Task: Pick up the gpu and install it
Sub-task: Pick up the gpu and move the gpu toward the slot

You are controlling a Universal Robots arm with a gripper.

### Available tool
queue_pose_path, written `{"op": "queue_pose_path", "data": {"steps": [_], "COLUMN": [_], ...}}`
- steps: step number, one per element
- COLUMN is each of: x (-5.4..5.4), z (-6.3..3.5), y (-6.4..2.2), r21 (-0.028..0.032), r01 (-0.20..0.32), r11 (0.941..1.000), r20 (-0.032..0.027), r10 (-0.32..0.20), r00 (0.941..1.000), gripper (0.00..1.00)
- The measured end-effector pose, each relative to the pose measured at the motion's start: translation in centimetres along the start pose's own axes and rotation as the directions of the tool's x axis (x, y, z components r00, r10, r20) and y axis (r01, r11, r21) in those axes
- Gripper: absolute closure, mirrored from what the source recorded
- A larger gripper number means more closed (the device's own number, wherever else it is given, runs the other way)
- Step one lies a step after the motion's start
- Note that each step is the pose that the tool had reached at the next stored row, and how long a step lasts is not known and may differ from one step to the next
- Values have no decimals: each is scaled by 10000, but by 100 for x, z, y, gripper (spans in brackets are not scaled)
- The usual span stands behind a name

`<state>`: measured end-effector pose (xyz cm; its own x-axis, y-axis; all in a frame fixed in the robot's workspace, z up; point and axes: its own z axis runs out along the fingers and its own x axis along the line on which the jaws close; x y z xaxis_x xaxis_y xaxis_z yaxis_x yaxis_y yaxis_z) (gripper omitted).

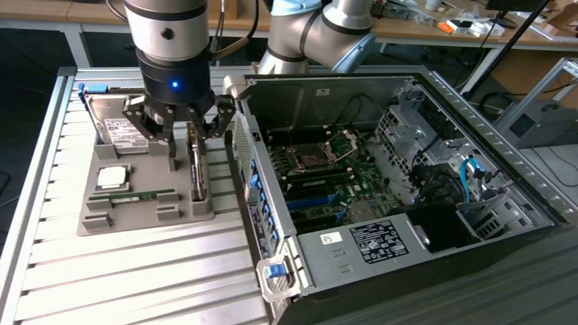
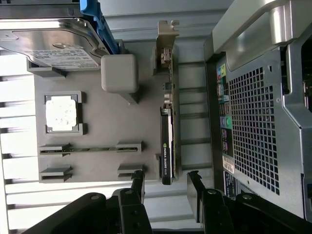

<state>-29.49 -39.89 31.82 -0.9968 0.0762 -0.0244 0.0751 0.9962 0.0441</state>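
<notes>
One table (image 1: pixel 135 277): slatted metal, bearing everything listed below.
Computer case (image 1: pixel 316 91): lies open on the exterior view's right, with the motherboard (image 1: pixel 329 179) face up. Its perforated rear wall stands just beside the tray (image 1: pixel 135 218).
Tray: a grey fixture on the exterior view's left, with four parts, each in its own seat.
Gripper (image 1: pixel 187 135): hangs over the tray's case-side edge with its jaws part open, holding nothing. One finger stands on each side of the card's line, apart from it.
gpu (image 2: pixel 168 141): stands on its long edge in the slot along the tray's case-side edge, not yet lifted. Its silver bracket (image 2: pixel 165 36) is at the end nearer the hard drive (image 1: pixel 122 128). In my judgement the case wall leaves little room on that side, so the outer finger needs watching.
Hard drive: propped in its seat, well apart from the fingers, and no hindrance.
RAM stick (image 1: pixel 140 197): stands on its long edge in its groove, away from the work.
CPU (image 1: pixel 112 177): sits in its square pocket, away from the work.
Finger pads (image 2: pixel 140 178): a sound grasp calls for the card centred between them, both pads meeting the flat faces squarely and together. They should bear on board or shroud, not on small components. A skewed or one-sided pinch would, I judge, tip the card and bind it in its slot.
</notes>
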Motion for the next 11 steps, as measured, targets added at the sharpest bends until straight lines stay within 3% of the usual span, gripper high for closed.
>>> {"op": "queue_pose_path", "data": {"steps": [11], "x": [-4], "z": [20], "y": [-1], "r21": [-1], "r01": [0], "r11": [10000], "r20": [0], "r10": [0], "r00": [10000], "gripper": [52]}}
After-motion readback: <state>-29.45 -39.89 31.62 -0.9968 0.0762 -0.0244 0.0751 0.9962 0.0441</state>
